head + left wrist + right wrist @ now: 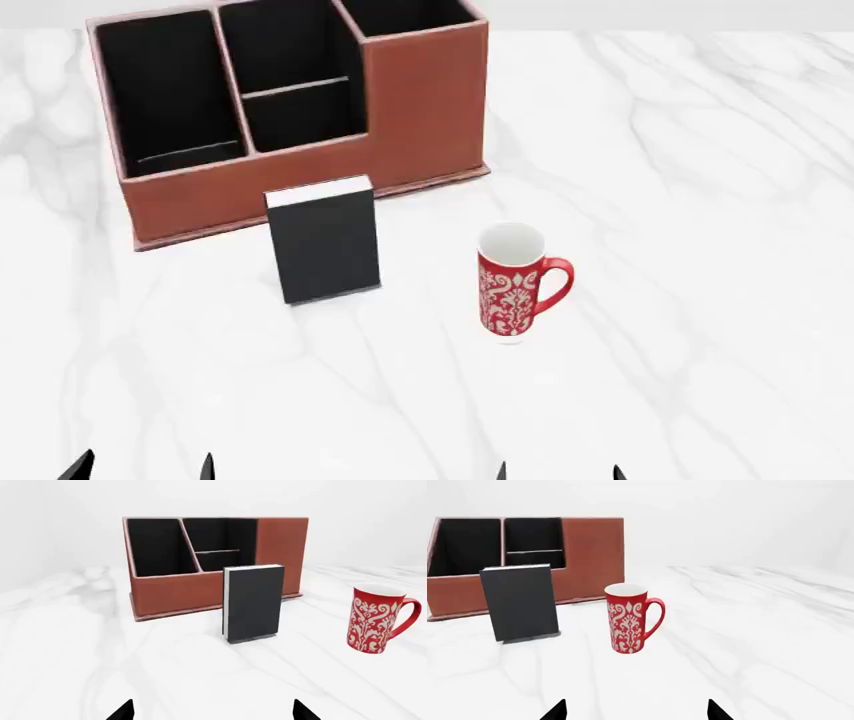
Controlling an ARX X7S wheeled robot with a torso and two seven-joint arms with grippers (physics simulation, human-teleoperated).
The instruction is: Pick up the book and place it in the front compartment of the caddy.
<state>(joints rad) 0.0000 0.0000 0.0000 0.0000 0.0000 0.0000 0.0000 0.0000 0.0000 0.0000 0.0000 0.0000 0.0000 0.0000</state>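
On the white marbled surface (694,180) the book (324,250) stands upright on its bottom edge, just in front of the caddy (416,110) and apart from it, black cover towards us and white page edges up. Beside it, towards our right, stands a red patterned mug (514,283), clear of the book.

Both tools sit low at the near edge. Our left tool (212,711) shows only two dark fingertips with a wide gap, so we read it as spread and empty; our right tool (636,710) looks the same.

We judge the reach has not begun. The left tool is nearly lined up with the book, so we would use that arm. We should come in level, jaws wide enough to straddle the thin book across its cover and back, and close in its upper half so it does not topple towards the caddy. A nudge before closing would tip it.

The front compartment (304,118), in front of the low partition, is small, so we should lift high, keep the book vertical, and lower it straight in.
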